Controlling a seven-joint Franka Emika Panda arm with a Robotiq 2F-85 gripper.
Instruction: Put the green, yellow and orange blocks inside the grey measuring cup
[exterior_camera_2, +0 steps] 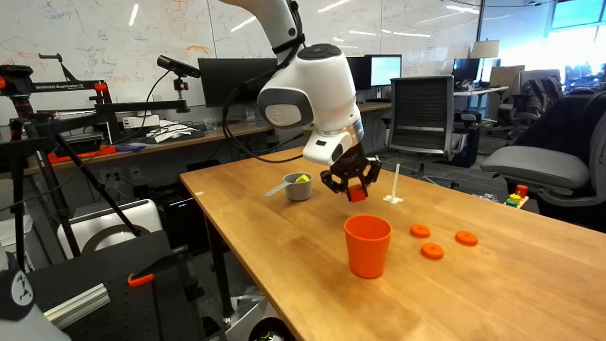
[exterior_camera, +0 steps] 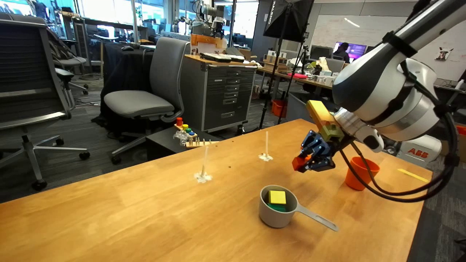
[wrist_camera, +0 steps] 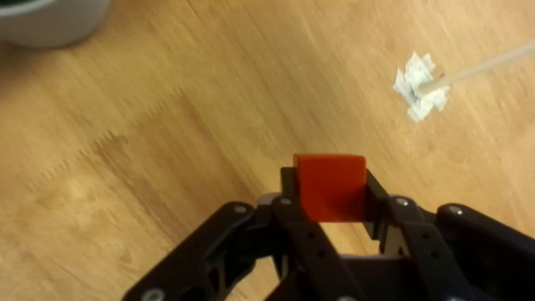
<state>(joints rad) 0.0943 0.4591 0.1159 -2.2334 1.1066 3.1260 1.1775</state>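
Observation:
The grey measuring cup (exterior_camera: 271,218) stands upright on the table in both exterior views (exterior_camera_2: 299,192); part of its wall shows at the top left of the wrist view (wrist_camera: 54,25). Inside it the yellow block (exterior_camera: 277,197) lies on top of the green block (exterior_camera: 277,207). My gripper (wrist_camera: 330,188) is shut on the orange block (wrist_camera: 334,190), which looks red-orange and sits between the fingertips. In both exterior views the orange block (exterior_camera: 299,164) (exterior_camera_2: 357,193) is held above the table, to the side of the cup and apart from it.
An orange cup (exterior_camera: 358,176) stands on the table, also in an exterior view (exterior_camera_2: 367,246). Several orange discs (exterior_camera_2: 432,251) lie near it. Thin upright sticks (exterior_camera: 205,160) (exterior_camera: 267,143) are taped to the table; one shows in the wrist view (wrist_camera: 480,67). The measuring cup's handle (exterior_camera: 318,218) sticks out sideways.

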